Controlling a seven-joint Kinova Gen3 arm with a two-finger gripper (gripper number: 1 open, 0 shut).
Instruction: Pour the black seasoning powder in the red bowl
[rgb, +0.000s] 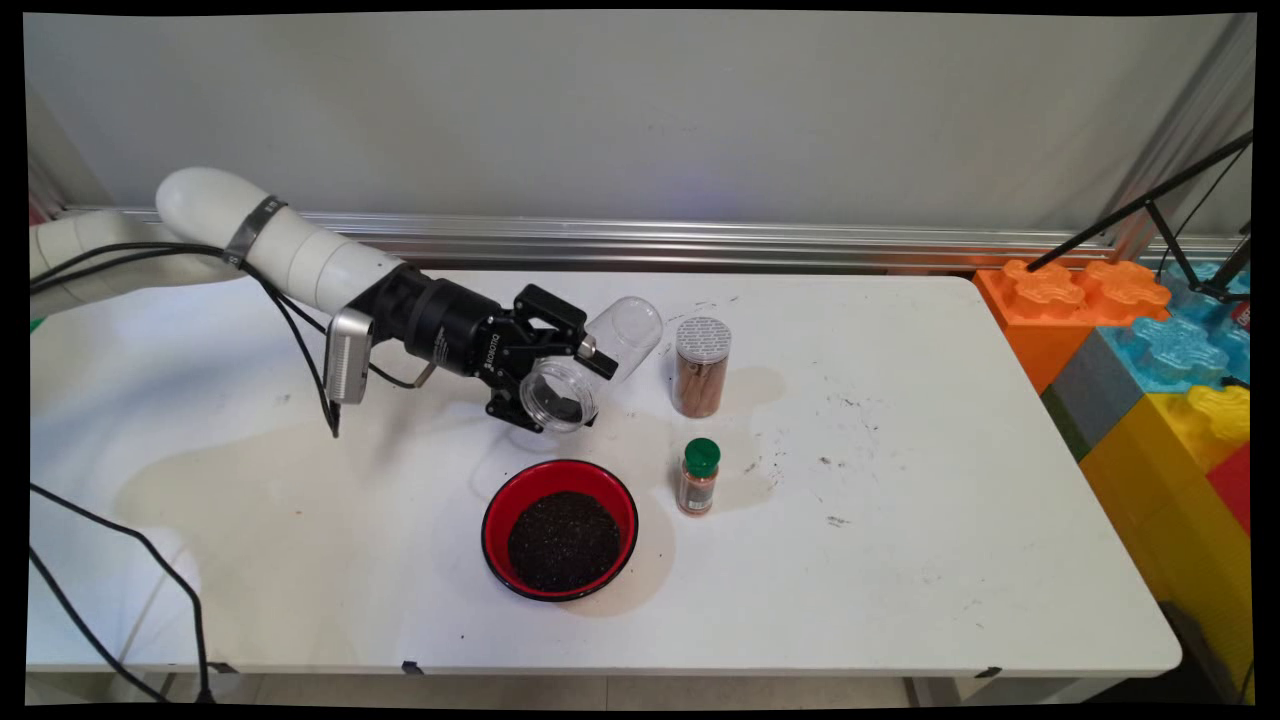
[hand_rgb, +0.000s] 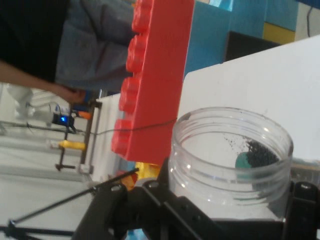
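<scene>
Clear jar (hand_rgb: 232, 160): lower body cut off by the hand view's bottom edge and partly hidden behind the gripper linkage. Person (hand_rgb: 60, 45) in the hand view: cropped by the frame edges, head unseen. Small green-capped bottle (rgb: 698, 477): label too small to read.

The white tabletop (rgb: 900, 560) carries three things. A red bowl (rgb: 560, 530) of dark grounds sits near its front middle. Just right of it stands a small green-capped spice jar (rgb: 698, 477). Behind that jar, toward the wall, stands a taller clear canister (rgb: 701, 367) of brown sticks. Dark specks and faint stains mark the surface.
</scene>
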